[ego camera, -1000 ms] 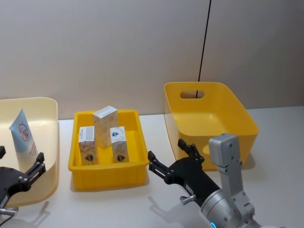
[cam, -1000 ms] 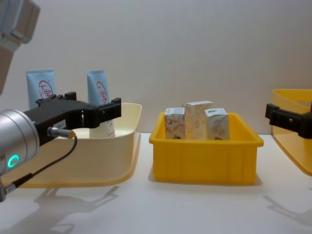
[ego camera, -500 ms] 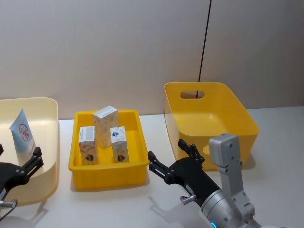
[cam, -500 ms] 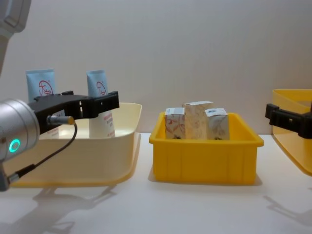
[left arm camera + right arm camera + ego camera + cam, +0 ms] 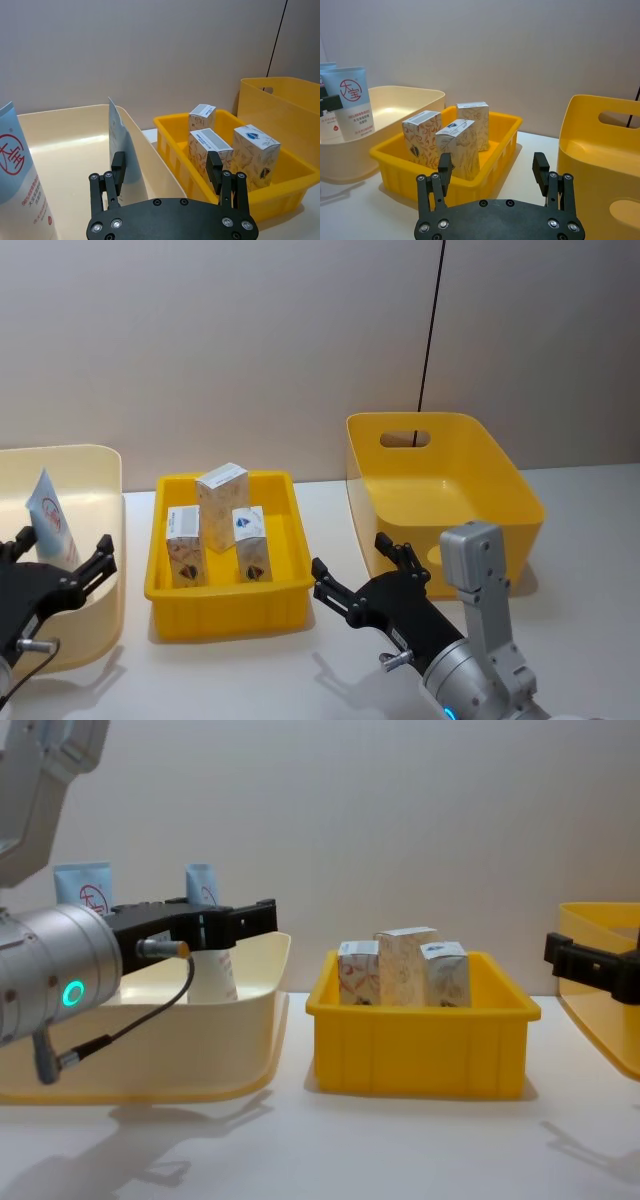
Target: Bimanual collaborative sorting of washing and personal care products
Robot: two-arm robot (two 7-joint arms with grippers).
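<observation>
**Left gripper open beside a tube**

The left gripper (image 5: 166, 161) hung over the cream tub (image 5: 108, 472) with its jaws apart, holding nothing, just beside a pale-blue tube (image 5: 125, 150). Three cartons (image 5: 220, 502) stood in the yellow tray (image 5: 225, 612). The right gripper (image 5: 492, 162) (likewise spread and empty) hovered nearby.

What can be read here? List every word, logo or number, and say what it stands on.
"大宝" inside a red ring: on the tall pale-blue squeeze tube standing in the cream plastic tub.
Red lines of print below that logo: too small to read.
Labels and dark emblems on the small white patterned cartons in the yellow plastic tray: too small to read.
</observation>
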